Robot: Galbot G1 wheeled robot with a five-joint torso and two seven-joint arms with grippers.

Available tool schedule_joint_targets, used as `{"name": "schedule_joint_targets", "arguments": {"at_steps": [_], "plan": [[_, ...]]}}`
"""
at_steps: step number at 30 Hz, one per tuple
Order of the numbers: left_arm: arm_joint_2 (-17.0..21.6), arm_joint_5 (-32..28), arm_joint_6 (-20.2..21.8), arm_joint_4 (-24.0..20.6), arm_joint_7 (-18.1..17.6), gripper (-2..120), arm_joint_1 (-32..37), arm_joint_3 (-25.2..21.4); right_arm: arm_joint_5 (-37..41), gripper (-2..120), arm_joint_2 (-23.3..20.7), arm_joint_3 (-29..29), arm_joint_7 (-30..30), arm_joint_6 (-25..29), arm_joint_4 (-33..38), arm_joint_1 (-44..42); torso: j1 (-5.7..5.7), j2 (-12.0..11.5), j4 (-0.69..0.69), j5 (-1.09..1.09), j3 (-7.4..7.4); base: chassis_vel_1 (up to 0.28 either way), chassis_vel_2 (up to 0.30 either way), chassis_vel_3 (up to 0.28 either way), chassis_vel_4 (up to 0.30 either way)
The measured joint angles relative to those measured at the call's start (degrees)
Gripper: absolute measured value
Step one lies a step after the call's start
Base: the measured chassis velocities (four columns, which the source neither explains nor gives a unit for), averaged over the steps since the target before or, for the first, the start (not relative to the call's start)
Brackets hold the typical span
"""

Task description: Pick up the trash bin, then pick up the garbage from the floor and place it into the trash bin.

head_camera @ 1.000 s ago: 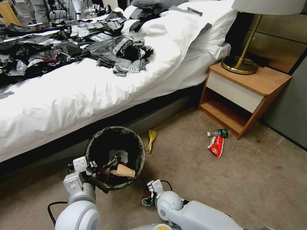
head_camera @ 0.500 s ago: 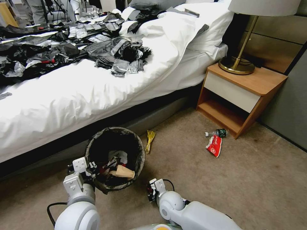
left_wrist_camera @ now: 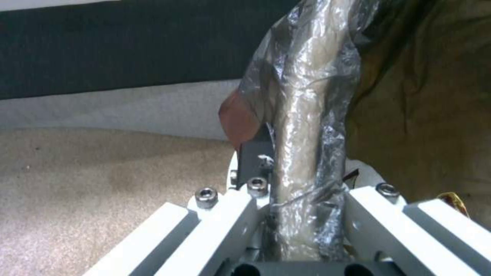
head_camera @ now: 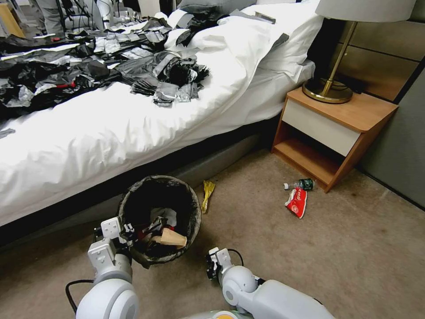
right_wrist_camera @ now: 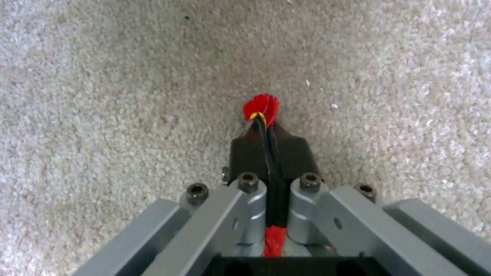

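My left pincer (left_wrist_camera: 297, 207): clamped on the trash bin (head_camera: 159, 217) rim.
My right pincer (right_wrist_camera: 266, 149): closed on a red wrapper scrap (right_wrist_camera: 261, 108), down at the carpet (right_wrist_camera: 102, 96).

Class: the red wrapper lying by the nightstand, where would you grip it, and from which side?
Grip the red wrapper at its raised crumpled middle, coming straight down from above: it lies flat on the carpet, with the small bottle close at its far end.
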Motion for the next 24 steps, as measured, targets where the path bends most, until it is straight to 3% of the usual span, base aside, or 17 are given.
{"name": "schedule_joint_targets", "arguments": {"at_steps": [9,18,24], "plan": [[0.6,-0.4,0.0,0.9,-0.1,0,-0.3,0.0,-2.7,0,-1.9,2.8,0.0,3.4,3.2,-1.7,0.02,-0.1,0.05,0.06,0.06,0.0,0.0,0.0,0.0],[1.6,-1.5,0.6,2.2,-0.1,0,-1.0,0.5,-8.4,0,-7.4,18.0,0.5,9.1,16.5,-5.0,0.01,0.0,0.0,0.01,0.01,0.0,0.0,0.0,0.0],[2.0,-1.7,0.7,2.4,-0.1,0,-0.6,0.9,-11.5,0,-11.6,23.0,-0.4,12.5,25.4,-5.6,0.01,0.0,-0.01,0.01,0.0,0.0,0.0,0.0,0.0]]}}
